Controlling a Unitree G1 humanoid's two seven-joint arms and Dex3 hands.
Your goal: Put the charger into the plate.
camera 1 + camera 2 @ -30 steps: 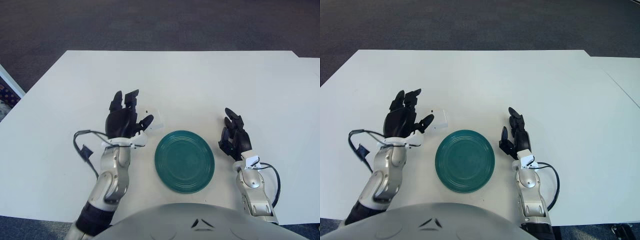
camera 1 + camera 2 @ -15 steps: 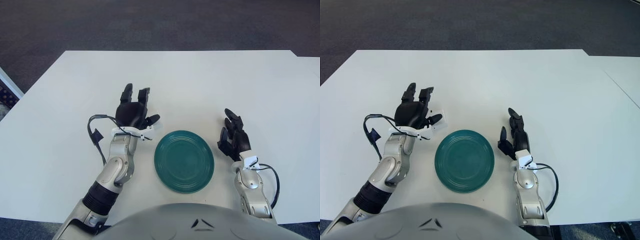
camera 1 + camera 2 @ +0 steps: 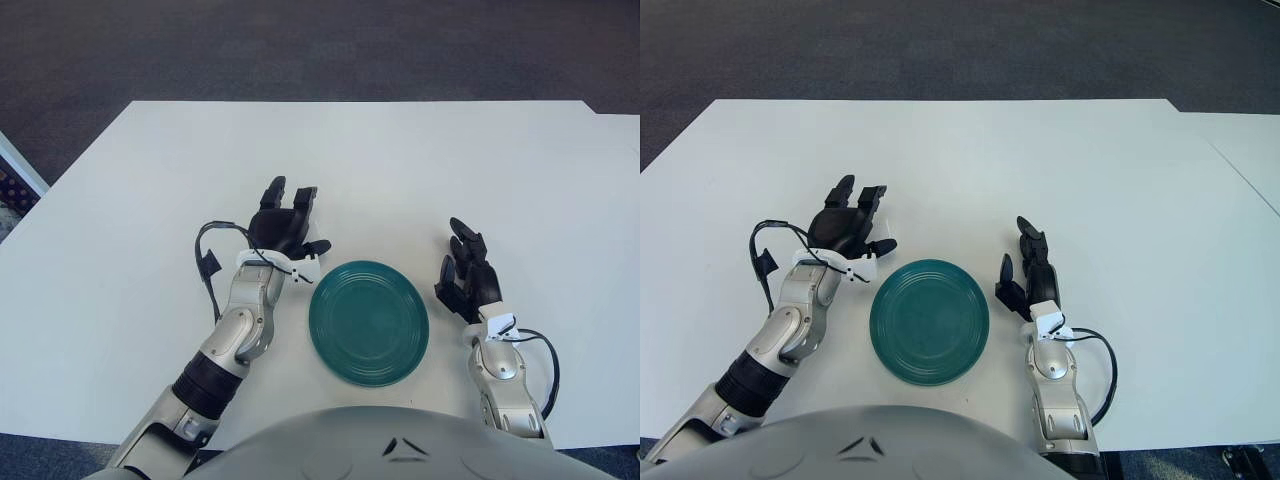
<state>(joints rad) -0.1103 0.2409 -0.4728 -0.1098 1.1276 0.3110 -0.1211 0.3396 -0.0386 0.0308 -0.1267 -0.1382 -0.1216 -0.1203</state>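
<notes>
The left hand (image 3: 285,228) is out over the white table (image 3: 400,160), just off the upper-left rim of the green plate (image 3: 369,322), palm down with its dark fingers (image 3: 274,190) stretched forward and the thumb angled toward the plate. And the charger? It is hard to pick out right now: the hand covers the spot where it would lie, and only some white shows under the wrist and thumb, which could be the charger or the hand's own white fitting, so I cannot tell it apart. I cannot say either whether the fingers have closed on anything; they look extended rather than curled, but the underside is hidden. What matters for the coming move is simple: if the charger is under that palm, it sits directly below the hand and only a short way up and left of the plate, so the carry would run right and toward the robot. Its long axis cannot be read from here. The left hand is plainly the nearer one; the right hand (image 3: 468,278) shows on the far side of the plate, just beside its right rim, fingers loosely extended and holding nothing. No brand, label or writing can be read anywhere on the plate, the table or the hands.
</notes>
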